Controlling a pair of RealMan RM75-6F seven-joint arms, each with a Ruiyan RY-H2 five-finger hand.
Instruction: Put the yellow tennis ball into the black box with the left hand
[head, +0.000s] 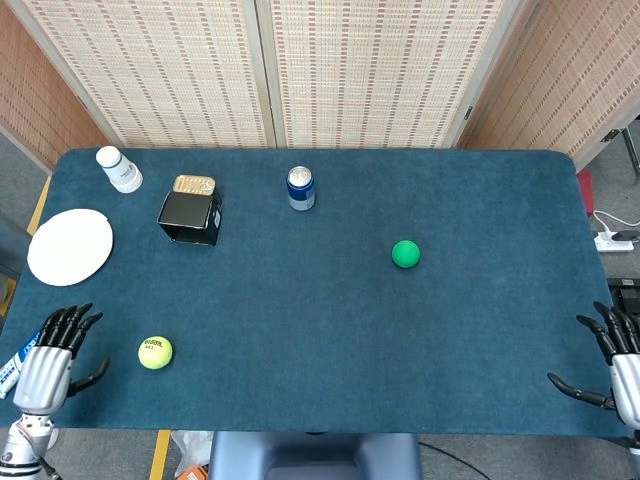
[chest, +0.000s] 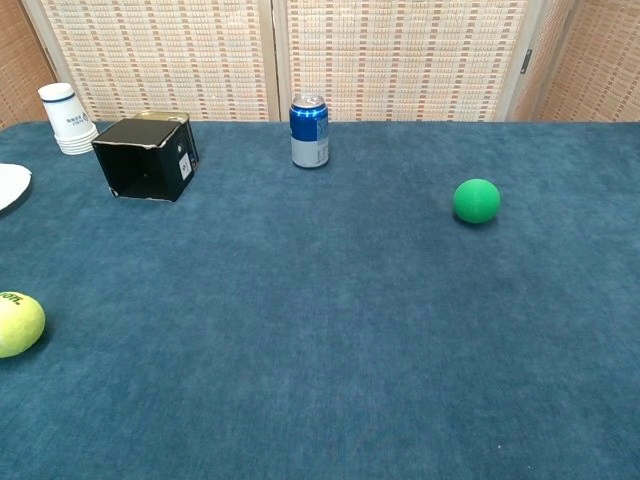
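The yellow tennis ball (head: 155, 352) (chest: 19, 324) lies on the blue table near the front left. The black box (head: 190, 216) (chest: 146, 159) lies on its side at the back left, its opening facing the front. My left hand (head: 50, 359) hovers at the table's front left corner, left of the ball and apart from it, fingers spread and empty. My right hand (head: 618, 358) is at the front right edge, fingers spread, holding nothing. Neither hand shows in the chest view.
A blue can (head: 300, 188) (chest: 309, 131) stands at the back centre. A green ball (head: 405, 254) (chest: 476, 201) lies right of centre. A white plate (head: 70, 246) and white cups (head: 119, 169) (chest: 66, 118) sit at the left. A gold tin (head: 194, 185) is behind the box.
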